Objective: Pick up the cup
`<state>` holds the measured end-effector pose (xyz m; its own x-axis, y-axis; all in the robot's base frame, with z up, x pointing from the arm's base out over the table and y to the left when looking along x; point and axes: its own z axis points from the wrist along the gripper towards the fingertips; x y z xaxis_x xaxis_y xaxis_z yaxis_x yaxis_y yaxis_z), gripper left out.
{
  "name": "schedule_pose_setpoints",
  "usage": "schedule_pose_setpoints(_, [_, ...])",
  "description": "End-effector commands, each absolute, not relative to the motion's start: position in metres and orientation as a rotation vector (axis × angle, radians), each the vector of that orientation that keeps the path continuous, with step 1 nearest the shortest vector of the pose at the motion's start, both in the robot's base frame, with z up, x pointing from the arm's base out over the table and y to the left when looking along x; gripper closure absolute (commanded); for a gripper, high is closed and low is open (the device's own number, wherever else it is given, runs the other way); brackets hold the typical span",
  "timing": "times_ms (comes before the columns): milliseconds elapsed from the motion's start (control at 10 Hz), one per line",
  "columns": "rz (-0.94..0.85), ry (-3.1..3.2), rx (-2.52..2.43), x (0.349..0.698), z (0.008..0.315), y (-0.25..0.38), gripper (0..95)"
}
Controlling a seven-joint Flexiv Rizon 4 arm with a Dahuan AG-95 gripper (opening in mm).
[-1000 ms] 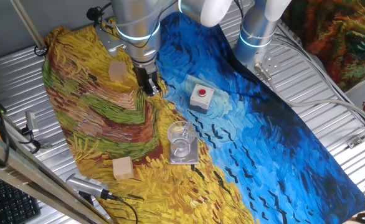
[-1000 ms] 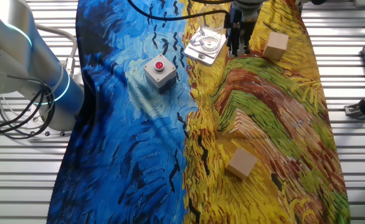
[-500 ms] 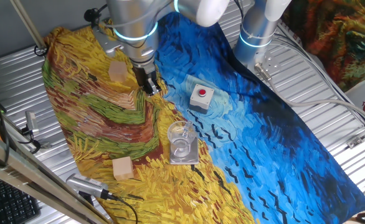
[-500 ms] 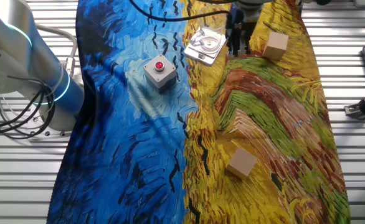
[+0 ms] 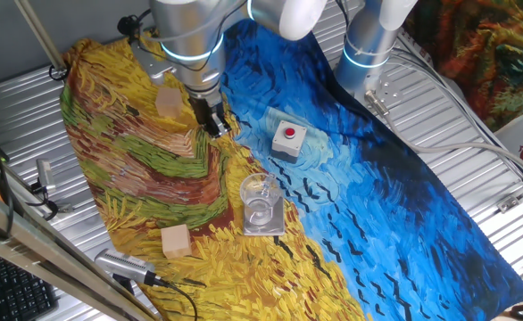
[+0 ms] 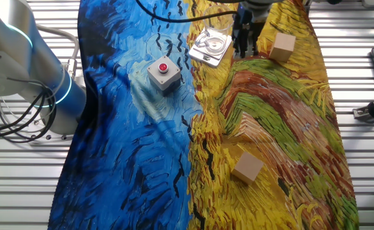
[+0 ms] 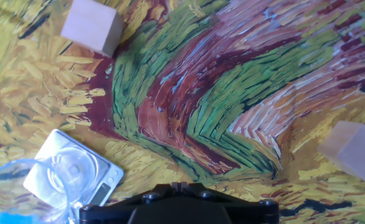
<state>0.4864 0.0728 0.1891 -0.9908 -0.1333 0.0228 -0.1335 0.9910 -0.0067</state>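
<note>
The cup is a small clear tumbler standing upright on a flat grey square plate on the painted cloth. It also shows in the other fixed view and at the lower left of the hand view. My gripper hangs over the yellow part of the cloth, well apart from the cup, between it and a wooden cube. In the hand view the gripper has its fingers pressed together and holds nothing. It shows beside the plate in the other fixed view.
A second wooden cube lies near the cloth's front edge. A grey box with a red button stands on the blue part. The arm's base stands at the back. Ribbed metal table surrounds the cloth.
The gripper has stayed in place. The cup, plate and cubes have not moved.
</note>
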Motion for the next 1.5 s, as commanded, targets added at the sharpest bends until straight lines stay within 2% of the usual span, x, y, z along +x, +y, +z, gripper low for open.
schedule_pose_setpoints(100, [0.018,-3.135,0.220,0.4873,0.1874,0.0730,95.0])
schedule_pose_setpoints(400, [-0.081,-3.103,0.417,0.4873,0.1874,0.0730,95.0])
schedule_pose_setpoints(700, [-0.163,-3.125,0.390,0.4873,0.1874,0.0730,95.0])
schedule_pose_setpoints(1500, [-0.155,-3.158,0.409,0.4873,0.1874,0.0730,95.0])
